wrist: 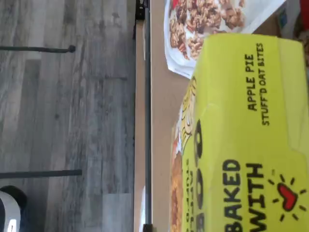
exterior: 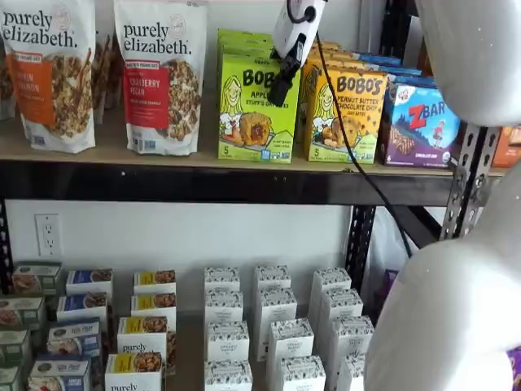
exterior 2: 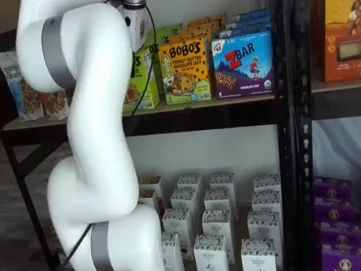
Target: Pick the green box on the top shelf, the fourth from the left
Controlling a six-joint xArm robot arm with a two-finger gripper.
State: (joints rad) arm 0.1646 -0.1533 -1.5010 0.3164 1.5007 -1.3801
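One black finger of the gripper (exterior: 281, 85) is being shown in a shelf view, hanging over the right top edge of the green box (exterior: 257, 107); the other finger is hidden, so whether the jaws are spread or pressing on the carton cannot be told. The green box is being kept upright at the front of the top shelf (exterior: 203, 159), between the cranberry pecan granola bag (exterior: 161, 75) and the yellow-orange Bobo's box (exterior: 345, 116), just beside each. In the wrist view its lime top panel (wrist: 251, 140) is being seen very close, filling much of the picture. The grasp step is judged to be in hand. For the next move, a firm pinch on the carton's sides is being called for, then a clean withdrawal, with the neighbouring boxes left undisturbed.
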